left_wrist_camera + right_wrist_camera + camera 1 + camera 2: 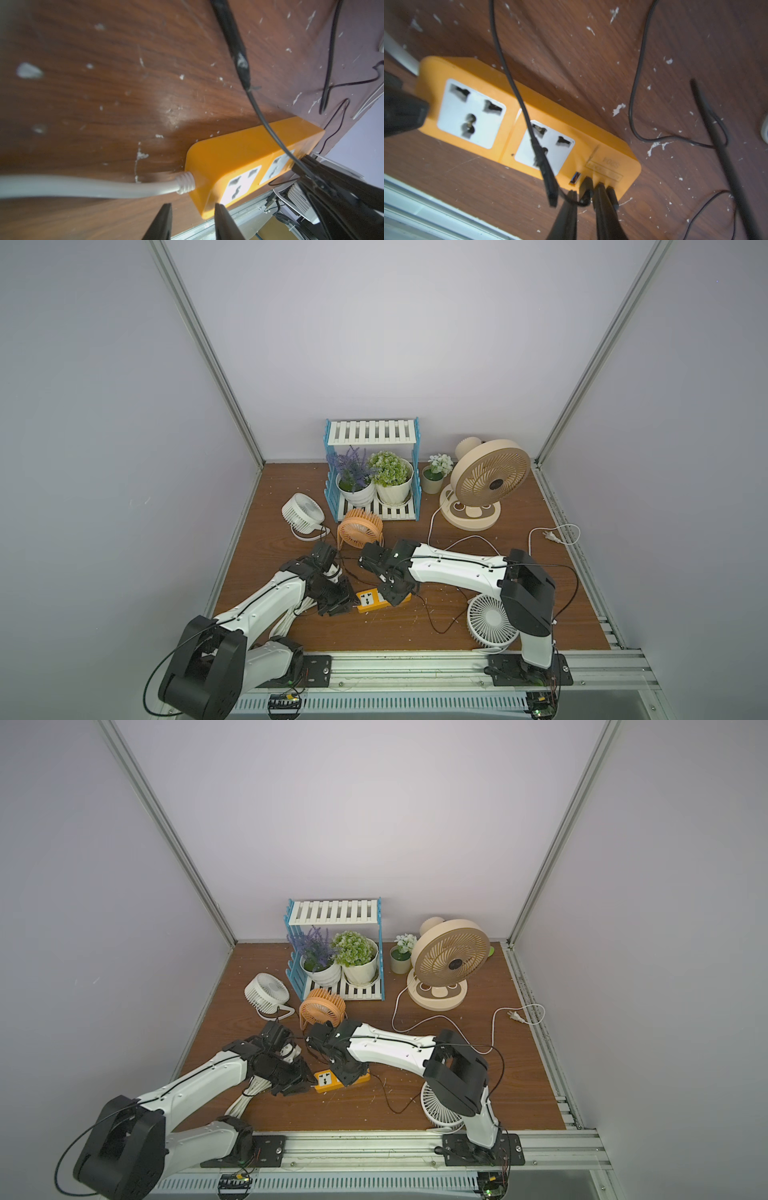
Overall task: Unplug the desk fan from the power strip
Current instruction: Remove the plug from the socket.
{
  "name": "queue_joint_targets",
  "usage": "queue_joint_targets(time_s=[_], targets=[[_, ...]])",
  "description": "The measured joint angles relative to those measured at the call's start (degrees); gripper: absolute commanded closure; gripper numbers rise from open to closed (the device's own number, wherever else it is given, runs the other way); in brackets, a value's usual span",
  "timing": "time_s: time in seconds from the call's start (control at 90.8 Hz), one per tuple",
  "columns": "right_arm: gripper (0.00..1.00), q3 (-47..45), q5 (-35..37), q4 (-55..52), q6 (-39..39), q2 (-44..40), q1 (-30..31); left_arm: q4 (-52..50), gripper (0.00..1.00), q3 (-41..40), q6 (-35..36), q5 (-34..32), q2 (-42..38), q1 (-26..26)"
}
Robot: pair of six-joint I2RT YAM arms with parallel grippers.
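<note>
Power strip (510,108) lies flat on the table (374,635), front middle, between the two wrists. Its white cord (83,187) runs off under the left arm. The target looks like the black USB plug (586,184) in the port row at the end away from the cord, and a second plug (612,193) sits just beside it. Your right gripper (586,190) has its jaws narrowly apart, one on each side of that plug; I can't tell if they bite yet. Left gripper (193,207) is down at the cord end with a small gap between the jaws and one finger (404,110) against the strip's end. I can't tell whether it clamps or only pins. Risks, my read: if the left hold is weak, the strip comes along with the pull instead of releasing the plug. One right finger sits between the two plugs, so a skewed pull could drag the neighbour or slip off the short body. The black lead (517,91) loops right by the fingertips; pinch that instead and you strain the wire. I can't trace which lead goes to the orange fan (359,527), so check you have the right one.
</note>
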Motion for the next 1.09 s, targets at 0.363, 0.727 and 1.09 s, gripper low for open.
queue_joint_targets(time_s=[0.363, 0.727, 1.09], targets=[[0.94, 0.22, -0.15, -0.11, 0.15, 0.02, 0.00, 0.00, 0.62, 0.00, 0.00, 0.00, 0.00, -0.09], [1.00, 0.35, -0.31, -0.15, 0.15, 0.02, 0.00, 0.00, 0.63, 0.00, 0.02, 0.00, 0.02, -0.33], [1.00, 0.35, -0.26, -0.09, 0.15, 0.00, 0.00, -0.31, 0.64, 0.87, 0.20, -0.26, 1.70, -1.31]])
